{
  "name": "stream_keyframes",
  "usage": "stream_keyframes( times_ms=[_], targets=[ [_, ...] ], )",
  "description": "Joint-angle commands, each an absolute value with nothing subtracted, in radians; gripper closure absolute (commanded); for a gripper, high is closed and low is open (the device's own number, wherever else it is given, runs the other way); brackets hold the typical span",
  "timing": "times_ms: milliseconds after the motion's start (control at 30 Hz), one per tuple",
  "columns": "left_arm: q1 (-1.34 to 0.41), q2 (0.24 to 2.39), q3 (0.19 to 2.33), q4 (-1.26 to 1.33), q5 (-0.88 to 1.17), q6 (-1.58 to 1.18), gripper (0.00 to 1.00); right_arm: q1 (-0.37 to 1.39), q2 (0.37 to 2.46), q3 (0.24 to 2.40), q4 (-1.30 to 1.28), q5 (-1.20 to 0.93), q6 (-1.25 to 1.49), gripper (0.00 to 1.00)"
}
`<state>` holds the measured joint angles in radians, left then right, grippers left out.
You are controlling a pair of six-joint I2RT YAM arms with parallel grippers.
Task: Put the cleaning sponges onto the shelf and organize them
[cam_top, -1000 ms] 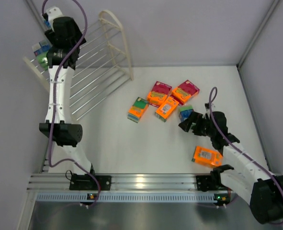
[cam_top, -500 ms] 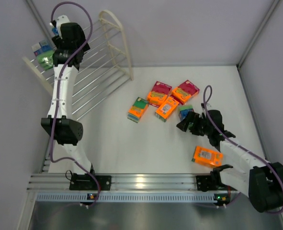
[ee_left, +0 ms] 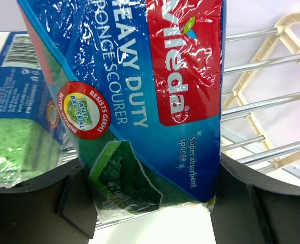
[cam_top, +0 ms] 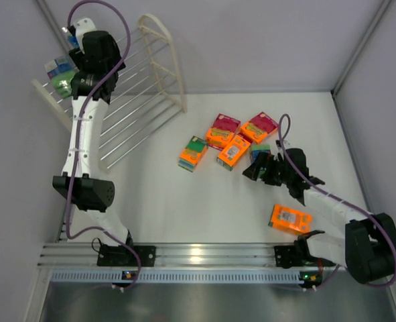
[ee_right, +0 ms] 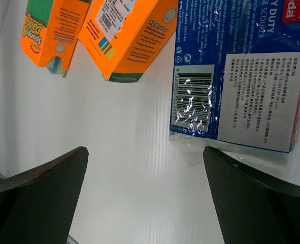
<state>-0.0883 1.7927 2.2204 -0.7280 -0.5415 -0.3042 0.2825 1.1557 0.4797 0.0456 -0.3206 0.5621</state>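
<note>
Where your left arm (cam_top: 84, 127) stretches up to the upper left of the top view, the left gripper (ee_left: 151, 195) is clamped on a blue-labelled green pack (ee_left: 139, 101). One finger sits on each side edge, and the pack stands out beyond the fingertips. Rods of the cream shelf (ee_left: 261, 107) run behind it at the right of the wrist view. A second green pack (ee_left: 15, 137) lies at the left, just beside the held one; contact between them cannot be told.

At centre right of the top view, your right arm (cam_top: 332, 208) reaches low over the table (ee_right: 114, 152). The right gripper (ee_right: 147, 198) has its jaws wide apart and holds nothing. A barcode-side pack (ee_right: 241, 76) lies flat ahead of the right-hand finger, outside the jaws. An orange pack (ee_right: 129, 35) lies at upper centre of that view.
</note>
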Motion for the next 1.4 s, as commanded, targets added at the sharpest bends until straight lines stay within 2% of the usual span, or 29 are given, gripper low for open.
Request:
stream_keyframes(
  times_ms=[0, 467, 600, 667, 767, 1067, 1233, 1367],
  targets=[
    [-0.089, 1.729, 2.207, -0.689, -0.583, -0.298, 0.26, 0.301, 1.166, 0.531, 0.114, -0.328, 0.56, 0.01],
    [-0.092, 1.712, 2.134, -0.689, -0.551, -0.315, 0.22, 0.33, 1.157, 0.537, 0.092, -0.301, 0.551, 0.01],
    [-0.092, 1.717, 2.141, -0.686, -0.572, -0.305, 0.13, 0.334, 1.149, 0.532, 0.089, -0.295, 0.552, 0.01],
    [-0.092, 1.721, 2.154, -0.689, -0.569, -0.298, 0.11, 0.334, 1.15, 0.532, 0.086, -0.291, 0.554, 0.01],
    [-0.092, 1.729, 2.163, -0.687, -0.565, -0.291, 0.02, 0.337, 1.149, 0.534, 0.084, -0.287, 0.554, 0.01],
    [-0.092, 1.724, 2.279, -0.686, -0.489, -0.255, 0.02, 0.342, 1.138, 0.561, 0.063, -0.275, 0.535, 0.01],
    [-0.124, 1.672, 2.28, -0.686, -0.445, -0.224, 0.02, 0.341, 1.08, 0.678, -0.032, -0.219, 0.502, 0.01],
    [-0.263, 1.62, 2.24, -0.687, -0.456, -0.169, 0.02, 0.342, 1.042, 0.802, -0.209, -0.039, 0.474, 0.01]
  ],
)
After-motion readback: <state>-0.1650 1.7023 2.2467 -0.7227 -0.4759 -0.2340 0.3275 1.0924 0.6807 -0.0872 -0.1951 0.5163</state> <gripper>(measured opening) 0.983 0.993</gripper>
